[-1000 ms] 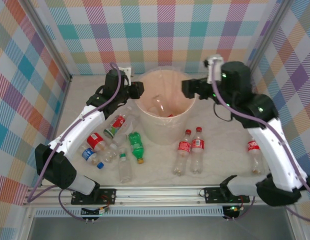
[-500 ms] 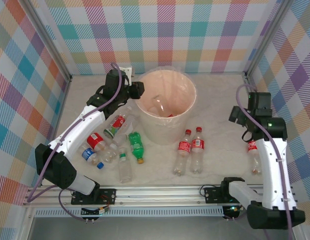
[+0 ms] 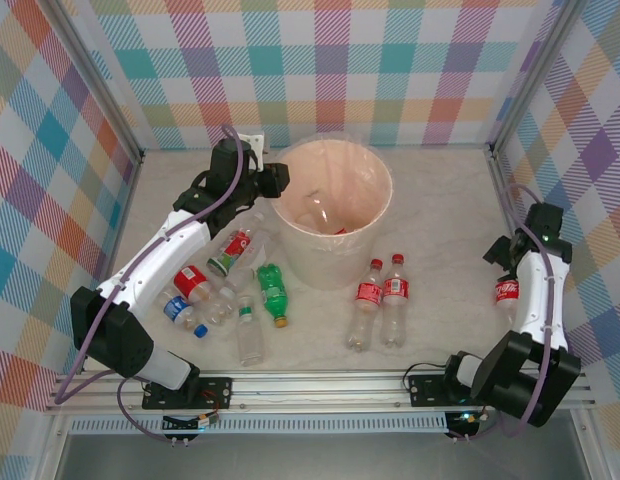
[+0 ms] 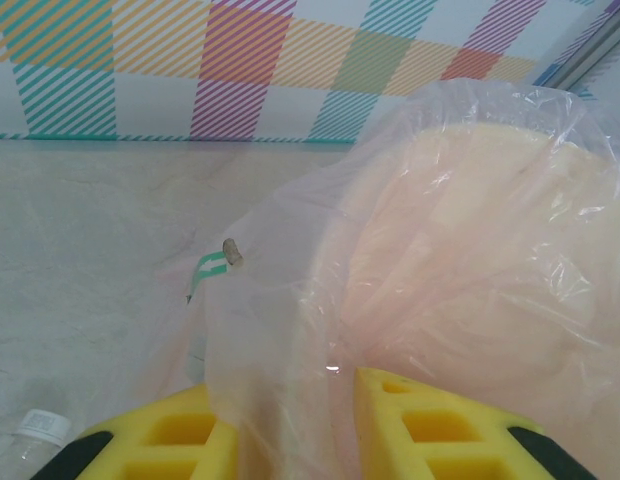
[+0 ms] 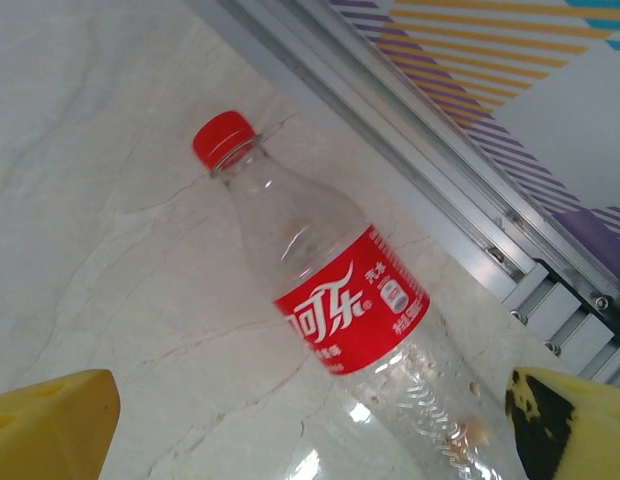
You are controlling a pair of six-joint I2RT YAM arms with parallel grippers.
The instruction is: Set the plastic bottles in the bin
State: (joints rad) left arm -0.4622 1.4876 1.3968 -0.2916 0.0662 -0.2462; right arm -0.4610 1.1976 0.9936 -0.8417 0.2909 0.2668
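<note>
Two roles: left gripper (image 4: 290, 405) part open and still beside bin's rim; right gripper (image 5: 310, 425) spread wide astride red-labelled bottle (image 5: 352, 312), poised for grasp.

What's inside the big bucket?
Inside the bin there's a clear liner and at least one clear bottle, with something red beside it. The bin's near wall hides the rest.

Robot lab cell. Plaid printed panels (image 3: 330, 70) wall off three sides, held by aluminium posts (image 3: 98, 90). Marble-look tabletop (image 3: 440, 200). Two arms, left (image 3: 155, 255) and right (image 3: 535, 290), sit bolted to a metal rail (image 3: 320, 385) at the near edge, with purple cables (image 3: 228, 175) running along them. On the table are a lined bin (image 3: 330, 262) and bottles (image 3: 382, 300) lying around it. The right wrist view shows the slotted aluminium frame (image 5: 440, 190) along the table's edge.
</note>
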